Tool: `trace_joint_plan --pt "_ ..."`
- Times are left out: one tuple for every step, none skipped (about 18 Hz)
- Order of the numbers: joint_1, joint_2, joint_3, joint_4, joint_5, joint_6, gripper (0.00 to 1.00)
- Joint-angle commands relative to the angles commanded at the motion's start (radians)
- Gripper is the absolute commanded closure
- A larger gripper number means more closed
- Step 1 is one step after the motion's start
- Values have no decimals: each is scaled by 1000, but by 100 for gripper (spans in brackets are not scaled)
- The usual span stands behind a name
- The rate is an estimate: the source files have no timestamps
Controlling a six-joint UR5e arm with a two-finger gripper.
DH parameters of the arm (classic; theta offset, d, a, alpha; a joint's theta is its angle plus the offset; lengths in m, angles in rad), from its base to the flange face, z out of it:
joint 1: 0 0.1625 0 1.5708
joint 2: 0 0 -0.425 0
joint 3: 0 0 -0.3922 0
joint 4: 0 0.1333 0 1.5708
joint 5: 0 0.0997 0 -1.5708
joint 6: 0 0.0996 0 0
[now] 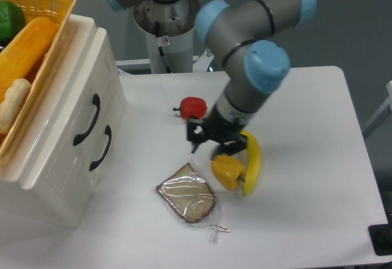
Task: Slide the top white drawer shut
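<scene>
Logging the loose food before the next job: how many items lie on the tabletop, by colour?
Red: 1, the red pepper
Yellow: 2, the banana and the yellow pepper
Brown: 1, the wrapped bread slice
Total: 4

Grey tubular arm (257,18), light-blue joint caps, black gripper (205,139), silver base column

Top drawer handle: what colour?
Black, a curved handle on the cream-white top white drawer; the fixed camera view shows it clearly.
</scene>
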Motion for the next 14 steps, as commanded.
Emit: trace_joint_plan --pt "11 -5 0 17 14 2 0" --pt "26 -9 0 40 26 2 0" --pt "44 -18 0 66 29 5 0" --pt "57 -29 3 86 32 26 0" --pt "69 -43 9 95 51 72 0" --pt "81 -57 17 97 96 136 0" --pt "94 -71 29 98 147 202 0" --pt "109 -84 44 98 170 259 0" --pt "130 -100 54 104 173 303 0" --pt "146 -113 58 118 177 343 0" --pt "164 -129 60 141 189 385 0" --pt "172 -146 61 158 215 437 0" --pt "173 -166 64 172 250 503 0" --pt "175 -182 74 186 281 568 0"
